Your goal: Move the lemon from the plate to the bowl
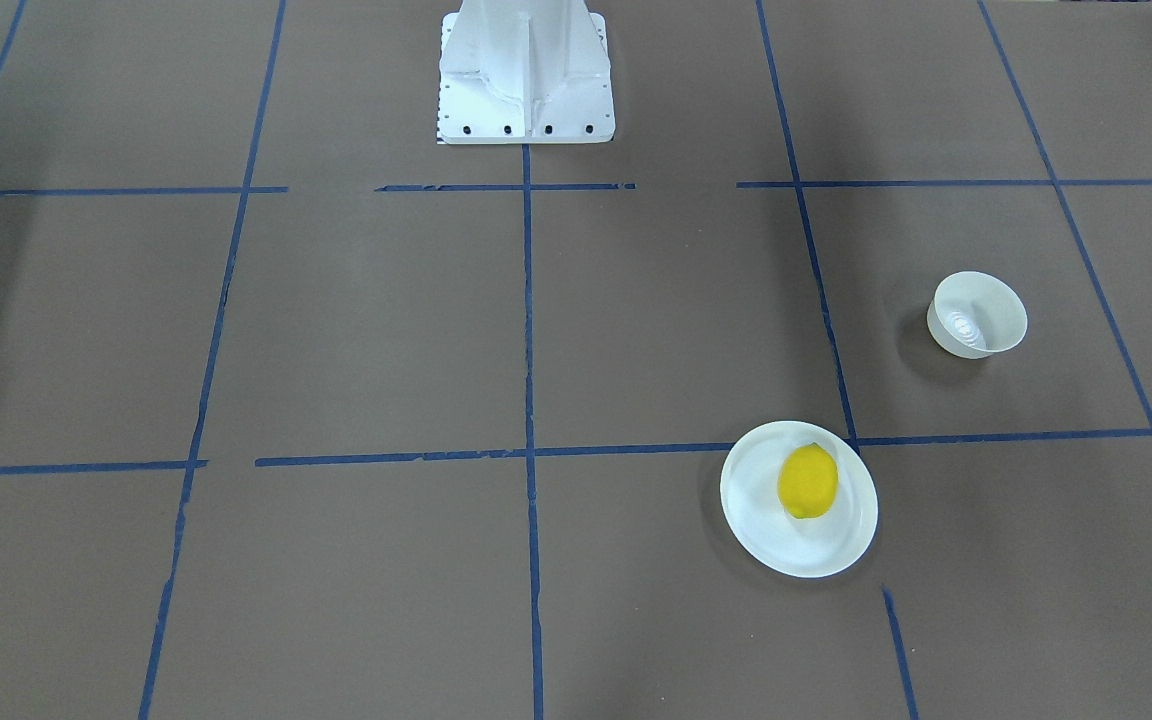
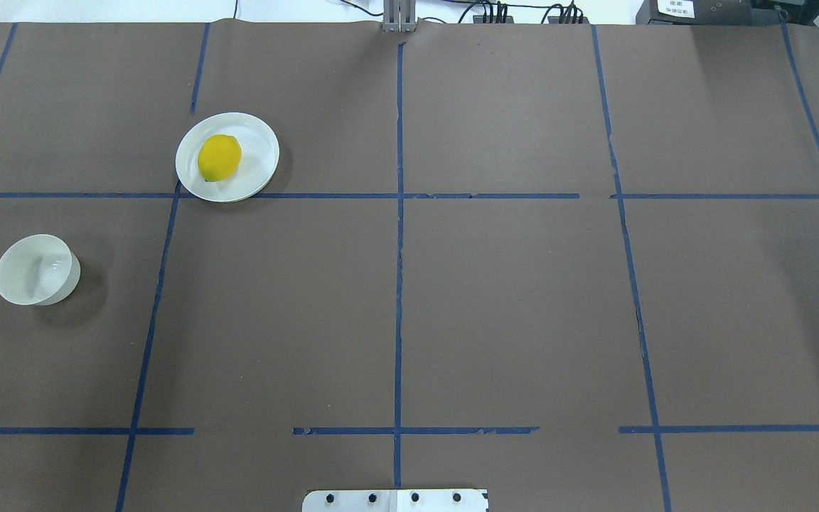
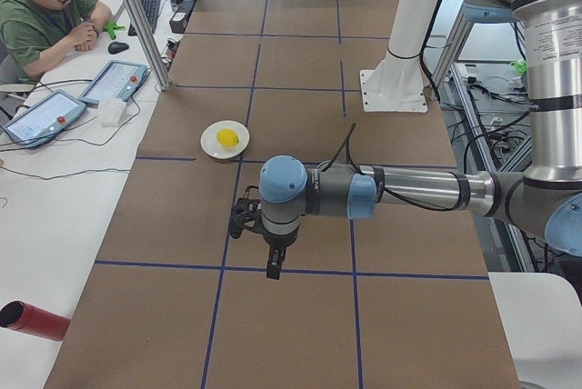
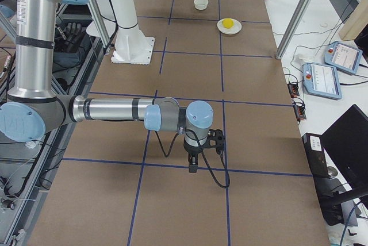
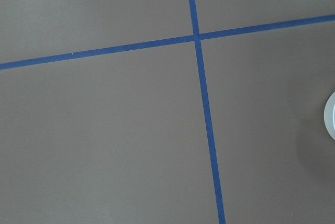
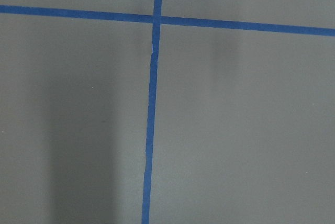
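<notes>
— Sitting where, the lemon [image 1: 808, 482]?
— On the plate [image 1: 766, 535], close to its middle, with white plate showing all round it.
— And the plate's edges?
— One part of its rim lies over a crossing of blue tape lines [image 1: 636, 449] on the brown table [image 1: 366, 320]. Most of the rest of the rim sits on plain brown.
— The bowl [image 1: 998, 300]?
— Upright, mouth upward, on the robot's left side. It is nearer the robot than the plate, nearer the table's left end, and well apart from the plate. Between the two runs a stretch of brown table crossed by tape lines.
— Room round the bowl?
— Brown table on every side of it in the overhead view.
— The pincers?
— The left pincer [image 3: 273, 269] hangs over the table, pointing down from a forearm stretched level. It shows only in the left side view, nearer that camera than the plate. Released or clenched, I cannot tell.
— The right one?
— The right pincer [image 4: 193, 167] hangs likewise toward the table's other end, well apart from plate and bowl. It shows only in the right side view, so I cannot tell its state either.
— The wrist cameras?
— Both look down on brown table and a tape crossing. The left one catches a sliver of white rim [image 5: 331, 122] at its right edge; which dish, I cannot tell.
</notes>
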Motion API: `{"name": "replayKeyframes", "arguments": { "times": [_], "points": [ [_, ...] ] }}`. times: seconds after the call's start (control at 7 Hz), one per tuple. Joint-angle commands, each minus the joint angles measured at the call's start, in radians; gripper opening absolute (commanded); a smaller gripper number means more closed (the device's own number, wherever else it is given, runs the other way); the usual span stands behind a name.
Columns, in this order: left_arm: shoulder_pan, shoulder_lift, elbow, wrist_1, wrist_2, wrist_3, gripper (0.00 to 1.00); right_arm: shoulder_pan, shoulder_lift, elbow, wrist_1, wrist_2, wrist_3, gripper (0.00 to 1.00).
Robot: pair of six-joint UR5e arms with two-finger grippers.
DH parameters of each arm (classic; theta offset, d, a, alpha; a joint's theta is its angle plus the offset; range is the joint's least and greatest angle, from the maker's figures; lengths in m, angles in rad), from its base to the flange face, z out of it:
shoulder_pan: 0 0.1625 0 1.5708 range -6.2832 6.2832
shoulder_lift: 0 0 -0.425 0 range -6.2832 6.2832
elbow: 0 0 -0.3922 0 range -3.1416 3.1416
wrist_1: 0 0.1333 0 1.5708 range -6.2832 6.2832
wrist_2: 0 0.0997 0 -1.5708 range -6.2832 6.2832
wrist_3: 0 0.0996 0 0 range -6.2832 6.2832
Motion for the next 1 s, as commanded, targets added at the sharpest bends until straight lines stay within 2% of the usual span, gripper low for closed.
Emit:
{"name": "replayKeyframes", "arguments": {
  "times": [0.0, 0.14, 0.43, 0.71, 0.86],
  "points": [
    [0.005, -0.027, -0.018, -0.098, 0.001, -0.012, 1.0, 0.0, 0.0, 0.0, 0.0, 0.0, 0.0, 1.0],
    [0.013, -0.046, -0.017, -0.101, 0.001, -0.015, 1.0, 0.0, 0.0, 0.0, 0.0, 0.0, 0.0, 1.0],
    [0.075, -0.165, -0.012, -0.095, 0.009, -0.057, 1.0, 0.0, 0.0, 0.0, 0.0, 0.0, 0.0, 1.0],
    [0.272, -0.329, 0.015, -0.097, 0.014, -0.285, 1.0, 0.0, 0.0, 0.0, 0.0, 0.0, -0.001, 1.0],
    [0.366, -0.448, 0.069, -0.095, 0.014, -0.362, 1.0, 0.0, 0.0, 0.0, 0.0, 0.0, 0.0, 1.0]
  ]
}}
